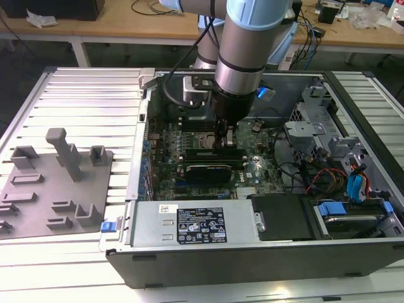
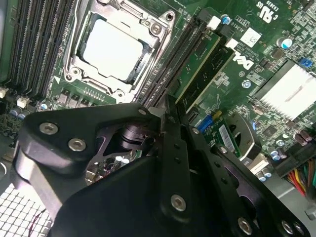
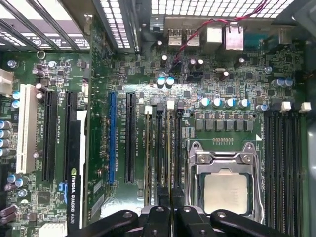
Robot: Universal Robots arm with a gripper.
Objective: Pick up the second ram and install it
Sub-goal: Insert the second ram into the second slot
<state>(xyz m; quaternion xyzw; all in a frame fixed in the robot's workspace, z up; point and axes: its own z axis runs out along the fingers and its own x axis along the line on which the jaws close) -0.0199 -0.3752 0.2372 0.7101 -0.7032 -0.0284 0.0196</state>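
The black gripper's (image 3: 170, 212) fingertips are being cut off by the first wrist view's edge, and its black linkage body is hiding the near ends of the thin green memory stick (image 3: 169, 148) and the black memory slots (image 3: 160, 148). In the exterior view, the silver arm column (image 1: 243, 57) is covering part of the green motherboard (image 1: 252, 161), and the contact point is too small to resolve.

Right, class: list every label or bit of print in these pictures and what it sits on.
Power supply, black label: too small to read.
Graphics card, white lettering: a maker's marking, not quoted here.
Motherboard, white print beside the slots: too small to read.
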